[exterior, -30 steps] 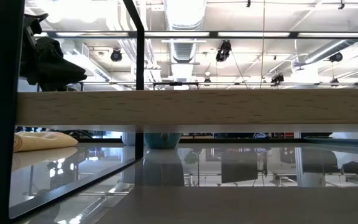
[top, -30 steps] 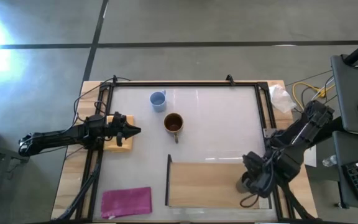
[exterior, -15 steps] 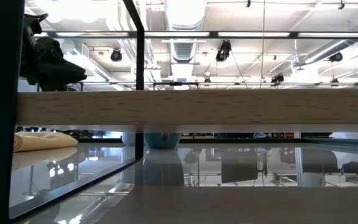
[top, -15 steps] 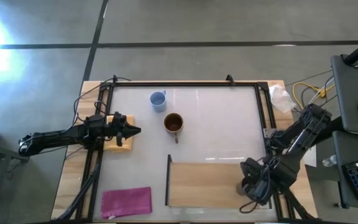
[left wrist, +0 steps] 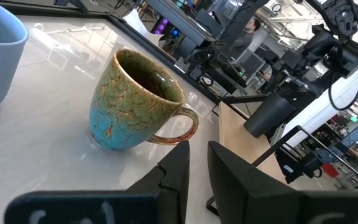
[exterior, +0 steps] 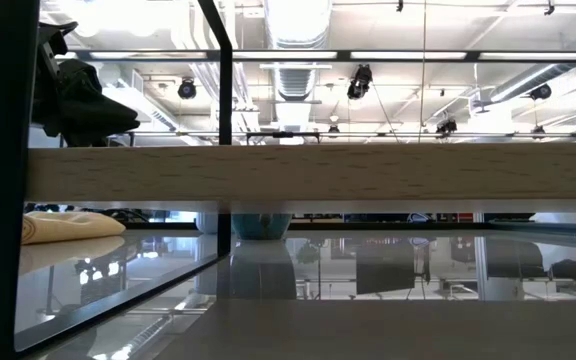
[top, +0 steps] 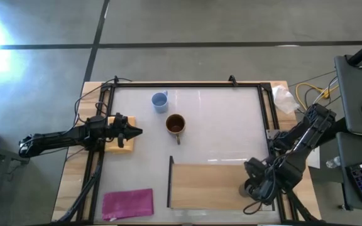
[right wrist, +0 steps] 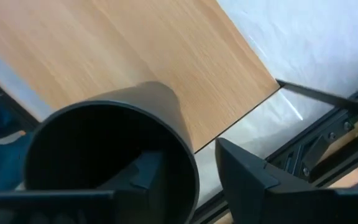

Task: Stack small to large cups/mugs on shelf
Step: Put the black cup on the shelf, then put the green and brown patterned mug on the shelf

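**Seating the black cup on the shelf**

The right gripper [top: 256, 186] is letting go of the black cup's rim, one finger inside and one outside, at the shelf [top: 206, 182] board's 3 o'clock end. Its base rests flat; finish the release, then lift the gripper clear (avoid the board's edge). The brown mug [left wrist: 135, 102] and light blue mug [top: 160, 101] stand on the table toward 11 o'clock. The left gripper [top: 131, 132] waits at 9 o'clock, jaws nearly closed, empty.

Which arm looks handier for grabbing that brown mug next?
Probably the left: its gripper points at the brown mug nearby, while the right gripper is letting go of a black cup on the shelf.
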Robot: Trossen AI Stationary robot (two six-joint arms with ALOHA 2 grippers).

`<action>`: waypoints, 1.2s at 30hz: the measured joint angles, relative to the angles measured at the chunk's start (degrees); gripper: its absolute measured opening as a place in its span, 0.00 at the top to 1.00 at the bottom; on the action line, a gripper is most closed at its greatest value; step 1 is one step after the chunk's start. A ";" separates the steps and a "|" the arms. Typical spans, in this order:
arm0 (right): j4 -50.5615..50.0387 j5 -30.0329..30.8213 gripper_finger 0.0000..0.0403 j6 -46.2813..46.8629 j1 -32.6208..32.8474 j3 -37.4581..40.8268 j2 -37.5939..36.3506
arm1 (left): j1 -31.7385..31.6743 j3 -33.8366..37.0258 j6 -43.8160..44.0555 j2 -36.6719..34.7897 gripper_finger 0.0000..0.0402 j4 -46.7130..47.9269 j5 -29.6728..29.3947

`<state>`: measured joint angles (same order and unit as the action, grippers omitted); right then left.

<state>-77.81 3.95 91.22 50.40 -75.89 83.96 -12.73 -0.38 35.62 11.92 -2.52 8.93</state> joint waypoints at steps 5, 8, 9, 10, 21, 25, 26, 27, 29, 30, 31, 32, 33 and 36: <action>-1.90 1.17 0.61 -3.24 -0.01 -1.82 -1.18 | 0.00 0.00 0.00 0.00 0.89 0.01 0.01; -4.90 2.89 0.60 -3.76 -0.06 -3.26 -2.16 | 0.02 0.00 0.04 -0.07 0.89 -0.85 -2.11; -6.10 3.51 0.60 -3.96 -0.16 -3.90 -2.73 | 0.02 0.00 0.07 -0.04 0.89 -2.11 -3.75; -7.69 4.26 0.60 -4.20 -0.26 -4.67 -3.36 | 0.02 0.00 0.28 0.06 0.89 -3.78 -4.96; -12.27 23.87 0.60 -0.28 -7.52 -8.37 -16.61 | 0.00 0.00 8.80 0.08 0.89 -30.94 -14.28; -11.88 28.16 0.60 -4.35 -12.09 -8.29 -18.58 | 0.02 -0.93 5.63 0.82 0.89 -38.09 -20.86; -11.87 28.91 0.60 -5.47 -13.35 -8.29 -18.80 | 0.01 -1.98 4.27 1.25 0.89 -38.68 -22.01; -11.85 29.20 0.60 -6.65 -14.76 -8.29 -18.94 | -0.03 -3.28 3.02 1.74 0.89 -38.68 -22.59; -11.81 29.28 0.60 -9.18 -17.66 -8.27 -19.08 | -0.03 -6.38 1.63 3.19 0.89 -34.14 -21.79; -11.85 29.28 0.60 -10.30 -19.19 -8.27 -19.10 | -0.02 -8.44 1.59 4.52 0.89 -28.40 -21.09; -11.89 29.28 0.60 -11.25 -20.60 -8.27 -19.10 | -0.02 -10.92 2.18 6.07 0.89 -20.39 -20.63; -11.91 29.26 0.60 -12.02 -22.01 -8.27 -19.12 | -0.02 -13.41 3.35 7.63 0.89 -11.70 -20.39; -11.90 29.24 0.60 -12.60 -23.48 -8.25 -19.12 | -0.02 -16.25 4.29 9.63 0.89 -3.13 -20.40; -11.91 29.08 0.60 -14.07 -27.63 -8.25 -19.08 | -0.02 -24.44 3.99 18.16 0.89 11.63 -19.90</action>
<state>-89.73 33.03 77.14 22.77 -84.14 64.88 -12.75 -24.82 39.61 30.08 9.10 -10.97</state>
